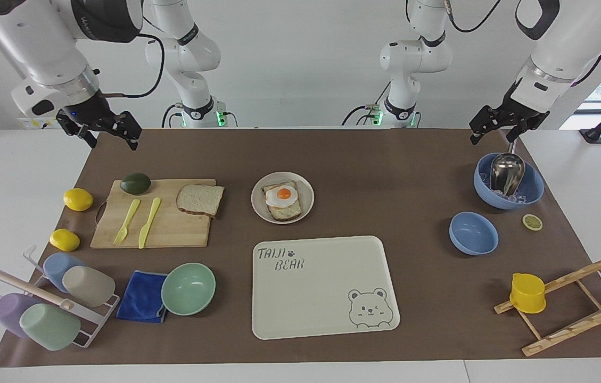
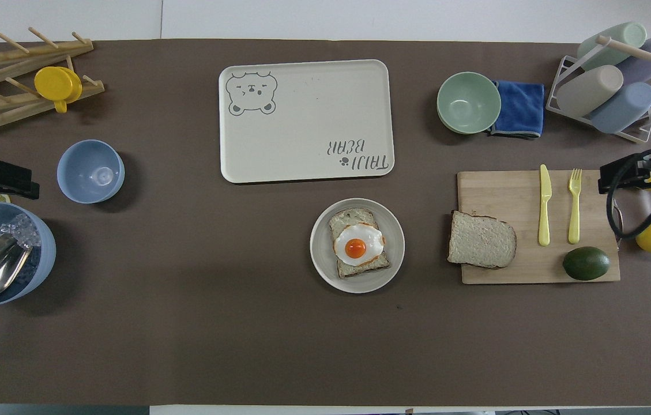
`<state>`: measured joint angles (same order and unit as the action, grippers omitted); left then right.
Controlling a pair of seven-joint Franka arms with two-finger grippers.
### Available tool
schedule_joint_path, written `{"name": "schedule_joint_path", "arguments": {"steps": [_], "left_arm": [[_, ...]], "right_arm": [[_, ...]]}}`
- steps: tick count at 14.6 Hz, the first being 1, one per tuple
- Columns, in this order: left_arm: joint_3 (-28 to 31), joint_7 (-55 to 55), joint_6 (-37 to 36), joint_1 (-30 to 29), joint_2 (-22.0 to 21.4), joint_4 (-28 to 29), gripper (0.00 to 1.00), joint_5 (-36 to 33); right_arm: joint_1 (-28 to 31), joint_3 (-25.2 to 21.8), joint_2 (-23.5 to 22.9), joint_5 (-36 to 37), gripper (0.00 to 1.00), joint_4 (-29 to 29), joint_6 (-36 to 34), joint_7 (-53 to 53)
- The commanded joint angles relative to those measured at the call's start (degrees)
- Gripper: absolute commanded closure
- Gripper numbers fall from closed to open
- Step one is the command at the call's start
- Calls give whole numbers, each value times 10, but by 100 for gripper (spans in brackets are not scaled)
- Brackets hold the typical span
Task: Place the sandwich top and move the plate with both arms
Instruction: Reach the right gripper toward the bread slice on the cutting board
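The sandwich top [image 1: 200,199] [image 2: 482,239] lies flat on the wooden cutting board [image 1: 172,229], at the board's edge beside the plate. The plate [image 1: 306,187] [image 2: 319,253] sits mid-table and holds a bread slice with a fried egg [image 1: 282,198] on it. My right gripper [image 1: 110,142] [image 2: 613,176] is open and empty, up in the air over the mat's side edge by the cutting board's handle end. My left gripper [image 1: 492,139] [image 2: 25,181] is open and empty, and waits in the air over the left arm's end.
An avocado [image 1: 135,183] and a yellow knife and fork [image 1: 140,221] lie on the board. A cream bear tray [image 1: 321,287] lies farther from the robots than the plate. A mint bowl [image 1: 188,288], a cup rack [image 1: 44,298], two blue bowls [image 1: 473,233] and a wooden rack stand around.
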<state>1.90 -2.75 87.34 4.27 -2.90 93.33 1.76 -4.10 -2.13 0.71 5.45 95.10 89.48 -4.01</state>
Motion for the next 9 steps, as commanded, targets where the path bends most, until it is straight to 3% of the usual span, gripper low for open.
{"name": "schedule_joint_path", "arguments": {"steps": [1, 5, 9], "left_arm": [[-1, 6, 0, -2, -8, 9, 0, -9], [-2, 6, 0, -2, -8, 9, 0, -9], [-1, 6, 0, -2, -8, 9, 0, -9]], "right_arm": [[-88, 5, -33, 63, 0, 25, 21, -101], [-170, 5, -87, 98, 0, 46, 31, -221], [-200, 5, -63, 103, 0, 159, 138, -259]]}}
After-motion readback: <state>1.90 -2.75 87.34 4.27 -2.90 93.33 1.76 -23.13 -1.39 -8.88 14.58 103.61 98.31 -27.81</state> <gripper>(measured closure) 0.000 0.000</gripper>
